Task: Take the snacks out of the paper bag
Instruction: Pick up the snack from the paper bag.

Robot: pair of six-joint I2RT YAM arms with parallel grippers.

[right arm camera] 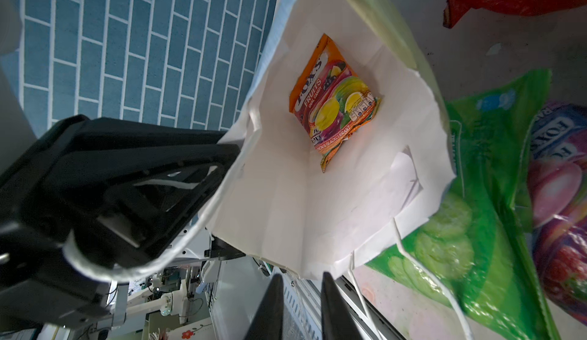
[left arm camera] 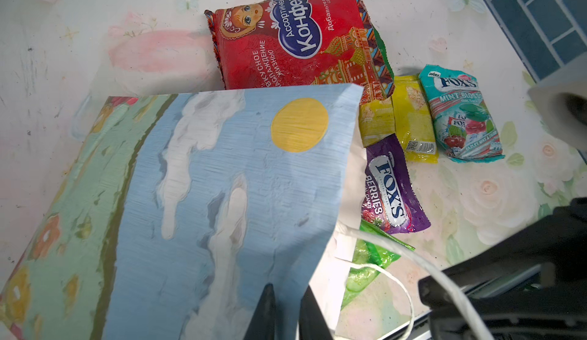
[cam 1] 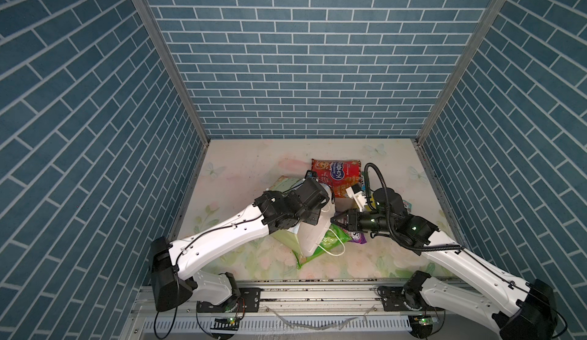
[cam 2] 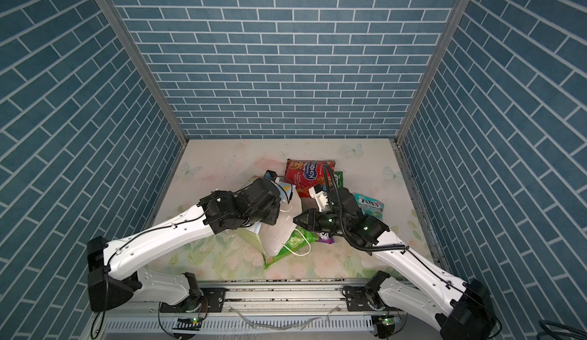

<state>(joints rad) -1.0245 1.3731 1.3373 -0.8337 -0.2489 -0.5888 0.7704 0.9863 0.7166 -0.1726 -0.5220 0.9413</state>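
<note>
The floral table point(cam 1: 241, 170) carries everything near its middle, leaving bare room toward 10 and 2 o'clock and a strip along the 6 o'clock edge. The paper bag point(cam 1: 313, 236) has a sky-and-cloud print with a yellow sun, a pale green side and a white inside. It lies tilted at centre, mouth toward 5 o'clock, its rim pinched by the clenched left gripper point(left arm camera: 289, 294). The red packet point(cam 1: 336, 171) sits just beyond the bag at 12 o'clock, and the green chips packet point(cam 1: 341, 233) lies under the mouth. The teal packet point(cam 2: 370, 208), the purple packet point(left arm camera: 394, 192) and the yellow packets point(left arm camera: 413, 119) cluster toward 3 o'clock. The orange packet point(right arm camera: 333, 106) rests deep inside the bag. The right gripper point(right arm camera: 301, 278), jaws narrowly parted and empty, hovers at the mouth's rim
</note>
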